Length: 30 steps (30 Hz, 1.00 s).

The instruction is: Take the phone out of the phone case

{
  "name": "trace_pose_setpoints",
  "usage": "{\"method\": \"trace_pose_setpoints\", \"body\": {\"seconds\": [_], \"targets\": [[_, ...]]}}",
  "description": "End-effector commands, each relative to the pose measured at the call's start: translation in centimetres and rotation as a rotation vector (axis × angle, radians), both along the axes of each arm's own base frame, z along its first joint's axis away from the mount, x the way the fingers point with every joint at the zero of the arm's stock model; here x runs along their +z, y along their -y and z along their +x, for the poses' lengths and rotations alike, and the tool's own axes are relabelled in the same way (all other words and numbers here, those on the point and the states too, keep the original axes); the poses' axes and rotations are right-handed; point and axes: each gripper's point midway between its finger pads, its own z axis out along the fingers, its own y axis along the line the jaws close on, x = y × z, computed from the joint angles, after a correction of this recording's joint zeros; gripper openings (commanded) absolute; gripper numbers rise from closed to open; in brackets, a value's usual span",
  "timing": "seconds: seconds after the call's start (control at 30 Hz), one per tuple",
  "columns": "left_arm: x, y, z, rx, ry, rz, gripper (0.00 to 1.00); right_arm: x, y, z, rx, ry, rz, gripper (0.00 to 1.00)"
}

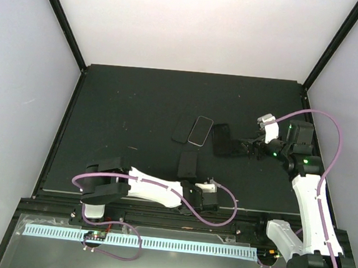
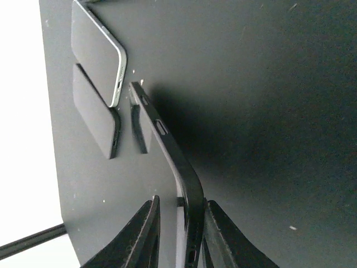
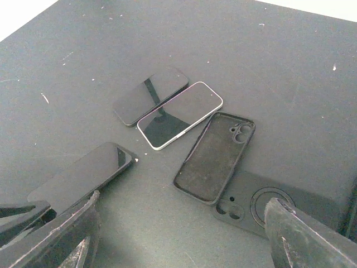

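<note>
A black phone in a black case (image 1: 187, 164) lies near the middle front of the table, its near end between the fingers of my left gripper (image 1: 192, 180). In the left wrist view the cased phone (image 2: 167, 139) is seen edge-on, and the case bulges away from it near the fingers. The left gripper (image 2: 182, 200) is open: one finger (image 2: 223, 234) touches the case, and the other (image 2: 145, 234) stands apart with a gap. My right gripper (image 1: 248, 146) is wide open and empty above the loose cases. The cased phone also shows in the right wrist view (image 3: 83, 173).
Two bare phones lie side by side behind the cased one, a dark one (image 3: 150, 96) and a silver-edged one (image 3: 179, 114). An empty black case (image 3: 215, 156) lies inside-up, overlapping another case (image 3: 268, 204) with a ring on its back.
</note>
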Motion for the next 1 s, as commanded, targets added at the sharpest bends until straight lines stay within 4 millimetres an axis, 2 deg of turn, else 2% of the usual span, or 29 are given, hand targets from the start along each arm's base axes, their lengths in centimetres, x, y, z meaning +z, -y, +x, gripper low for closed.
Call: {"method": "trace_pose_setpoints", "body": {"seconds": [0.0,0.17,0.37,0.53,0.67,0.83,0.97], "targets": [[0.5,2.6,0.2,-0.037,-0.021,-0.053,0.22,0.0,0.5,0.4,-0.015,0.024,-0.022,0.81],[-0.1,3.5,0.3,-0.064,-0.065,-0.077,0.24,-0.1,0.7,0.5,-0.027,0.021,-0.027,0.81],[-0.1,4.0,1.4,-0.066,-0.078,-0.1,0.25,-0.4,0.8,0.6,-0.027,0.008,-0.025,0.81],[0.0,4.0,1.3,-0.065,-0.097,-0.121,0.41,-0.7,0.8,0.6,-0.021,-0.005,-0.022,0.82],[0.5,3.8,0.9,-0.07,-0.118,-0.165,0.49,-1.0,0.8,0.8,-0.019,-0.024,-0.024,0.82],[2.7,3.2,0.6,-0.052,-0.123,-0.265,0.56,-1.4,0.7,0.8,-0.011,-0.048,-0.021,0.83],[6.9,2.2,0.5,-0.014,-0.128,-0.412,0.67,-1.4,0.7,0.9,-0.016,-0.045,-0.02,0.83]]}}
